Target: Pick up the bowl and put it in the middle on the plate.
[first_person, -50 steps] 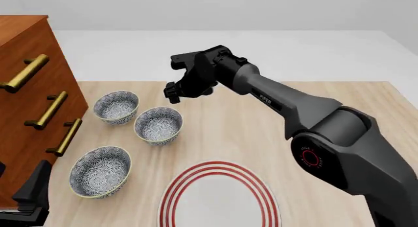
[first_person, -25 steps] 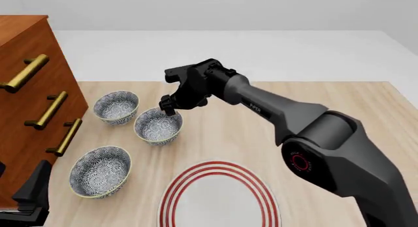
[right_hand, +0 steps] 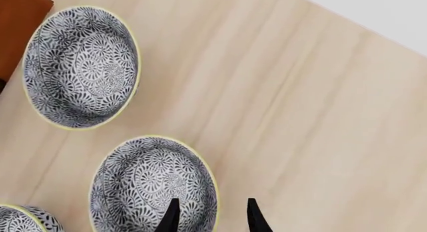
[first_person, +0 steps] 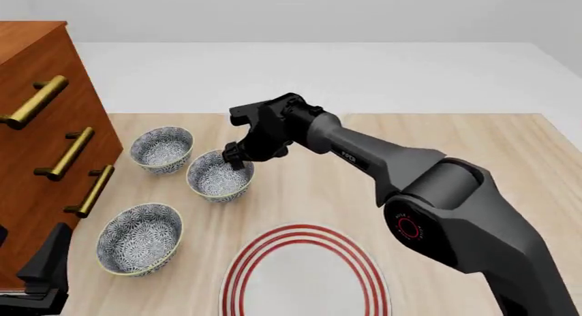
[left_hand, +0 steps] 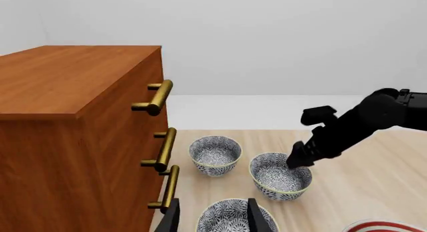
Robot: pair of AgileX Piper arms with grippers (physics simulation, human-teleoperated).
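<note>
Plate point(first_person: 304, 275) cut off by front view's lower edge. Left end effector point(left_hand: 212, 219) only partly in frame; its opening state indeterminate.

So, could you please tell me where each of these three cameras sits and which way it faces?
Front view: fixed above and behind the arms, facing forward and down over the pale wooden table; right arm, right gripper at the middle blue-grey floral bowl.
Left wrist view: low behind the left gripper, facing forward across the table to the bowls, with the brown wooden drawer cabinet at its left side.
Right wrist view: above the table, looking down past open fingers.
All three share that bowl.
</note>
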